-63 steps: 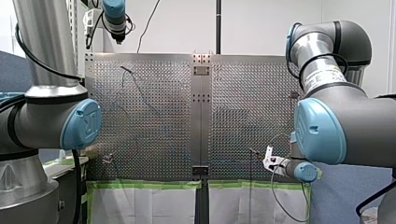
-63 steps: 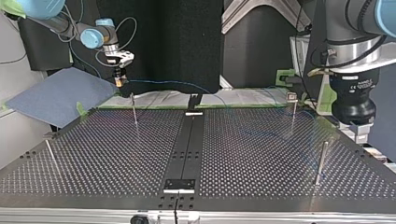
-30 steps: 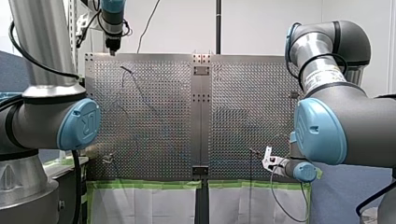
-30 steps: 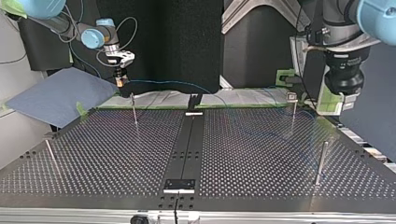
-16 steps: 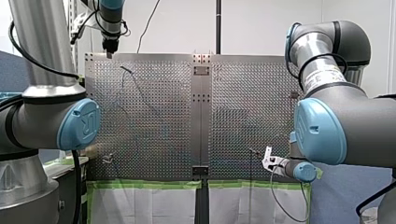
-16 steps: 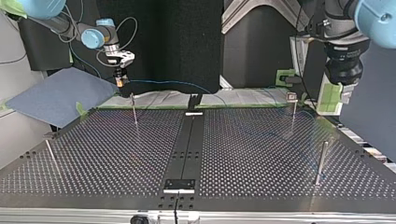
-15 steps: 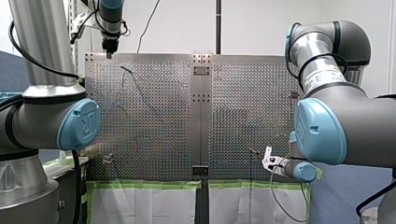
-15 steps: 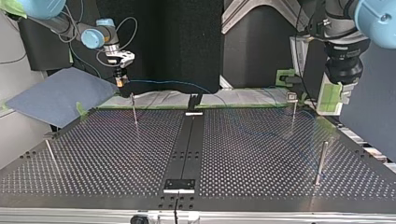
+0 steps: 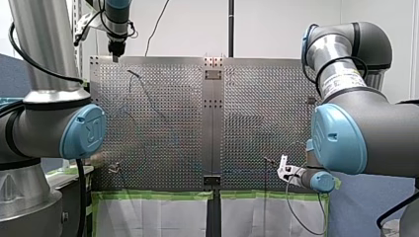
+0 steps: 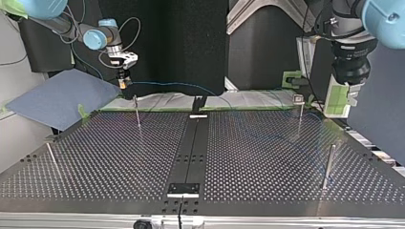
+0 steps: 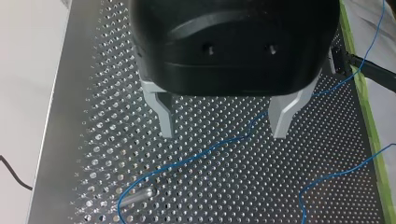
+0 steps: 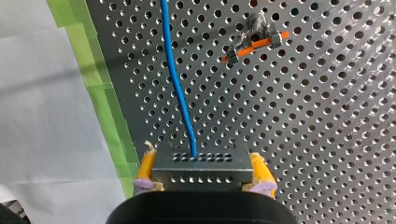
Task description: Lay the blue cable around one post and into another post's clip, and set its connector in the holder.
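The right gripper has its yellow pads clamped on the grey connector, up near the taped edge of the table. The blue cable runs out from it past a clip-topped post, beside that clip, not in it. Across the table the left gripper hovers, fingers spread wide and empty. The cable snakes loose on the table beneath and curls close to a plain post; whether it wraps that post can't be told. By the look of it, routing, clipping and seating the connector are all left to do.
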You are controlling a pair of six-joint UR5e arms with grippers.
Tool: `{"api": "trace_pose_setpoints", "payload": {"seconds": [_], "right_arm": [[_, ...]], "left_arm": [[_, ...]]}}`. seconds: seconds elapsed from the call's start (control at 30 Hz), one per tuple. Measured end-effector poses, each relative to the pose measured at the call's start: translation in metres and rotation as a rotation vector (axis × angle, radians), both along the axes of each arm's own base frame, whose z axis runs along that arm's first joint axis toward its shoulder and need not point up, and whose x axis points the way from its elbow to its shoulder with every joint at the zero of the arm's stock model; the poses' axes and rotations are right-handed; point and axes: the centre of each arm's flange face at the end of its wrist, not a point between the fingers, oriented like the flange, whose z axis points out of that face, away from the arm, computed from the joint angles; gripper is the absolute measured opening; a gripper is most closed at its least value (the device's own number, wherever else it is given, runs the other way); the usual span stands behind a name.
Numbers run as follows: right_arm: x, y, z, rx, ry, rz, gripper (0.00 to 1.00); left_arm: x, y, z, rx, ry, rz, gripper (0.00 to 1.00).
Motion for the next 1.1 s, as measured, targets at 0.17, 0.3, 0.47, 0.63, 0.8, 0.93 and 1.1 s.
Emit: {"api": "trace_pose_setpoints", "payload": {"seconds": [0.17, 0.3, 0.47, 0.63, 0.8, 0.93, 1.1], "right_arm": [[0.001, 0.000, 0.000, 0.001, 0.000, 0.001, 0.00], [0.001, 0.000, 0.000, 0.001, 0.000, 0.001, 0.00], [0.001, 0.000, 0.000, 0.001, 0.000, 0.001, 0.00], [0.001, 0.000, 0.000, 0.001, 0.000, 0.002, 0.00], [0.001, 0.000, 0.000, 0.001, 0.000, 0.002, 0.00], [0.001, 0.000, 0.000, 0.001, 0.000, 0.002, 0.00], [0.001, 0.000, 0.000, 0.001, 0.001, 0.001, 0.00]], "left_arm": [[0.000, -0.001, 0.000, -0.001, -0.001, -0.002, 1.00], [-0.001, -0.001, 0.000, -0.001, -0.002, -0.004, 1.00], [-0.002, -0.002, 0.001, -0.001, -0.002, -0.006, 1.00], [-0.002, -0.002, 0.001, -0.002, -0.003, -0.007, 1.00], [-0.002, -0.003, 0.001, -0.002, -0.004, -0.008, 1.00], [-0.001, -0.005, 0.001, -0.006, -0.011, -0.022, 1.00], [0.004, -0.013, -0.008, -0.027, -0.023, -0.068, 1.00]]}}
